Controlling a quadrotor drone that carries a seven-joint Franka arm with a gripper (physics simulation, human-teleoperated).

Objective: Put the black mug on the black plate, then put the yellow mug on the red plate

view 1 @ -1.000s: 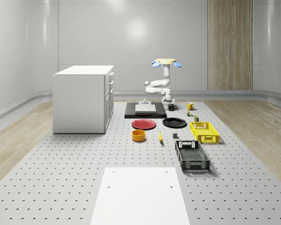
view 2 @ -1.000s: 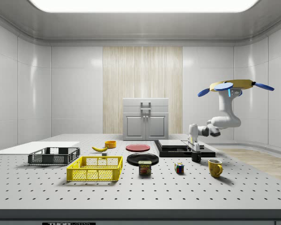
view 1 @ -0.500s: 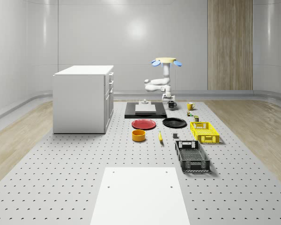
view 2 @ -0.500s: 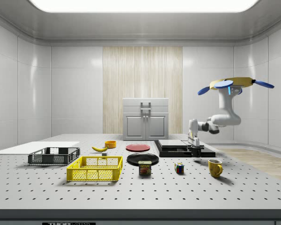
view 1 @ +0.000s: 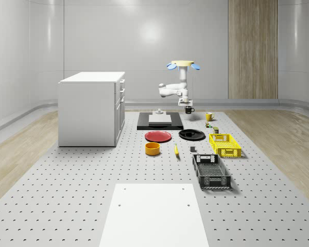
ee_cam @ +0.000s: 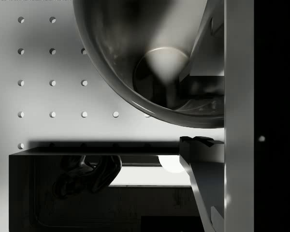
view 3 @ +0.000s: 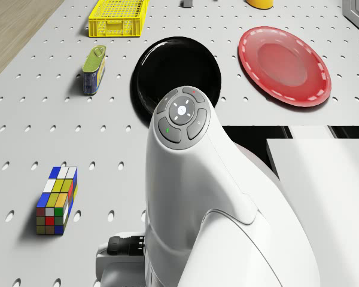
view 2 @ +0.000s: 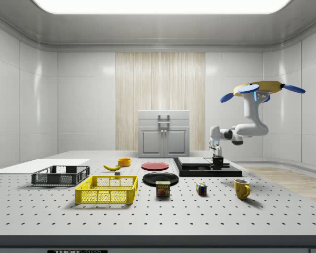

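Note:
The drone (view 1: 181, 64) hovers above the far end of the table, beyond the black slab (view 1: 159, 121). Its arm reaches down, and my gripper (view 2: 217, 158) is shut on the rim of the black mug (view 2: 218, 165), which hangs clear of the table. In the wrist view, one finger (ee_cam: 205, 46) sits inside the black mug (ee_cam: 150, 63) and the other finger (ee_cam: 203, 174) outside its wall. The yellow mug (view 1: 209, 116) stands on the table by itself. The black plate (view 1: 191, 135) and the red plate (view 1: 158, 136) lie side by side, both bare.
A white cabinet (view 1: 91, 108) stands at the whole-scene view's left. A yellow basket (view 1: 225, 144), black basket (view 1: 210, 170), orange bowl (view 1: 152, 148), banana (view 1: 176, 150), can (view 3: 94, 70) and Rubik's cube (view 3: 57, 200) lie about the table. A white sheet (view 1: 154, 213) covers the near end.
The drone and arm have risen, lifting the black mug off the table. The gripper has stayed shut on it. The yellow mug and both plates have not moved.

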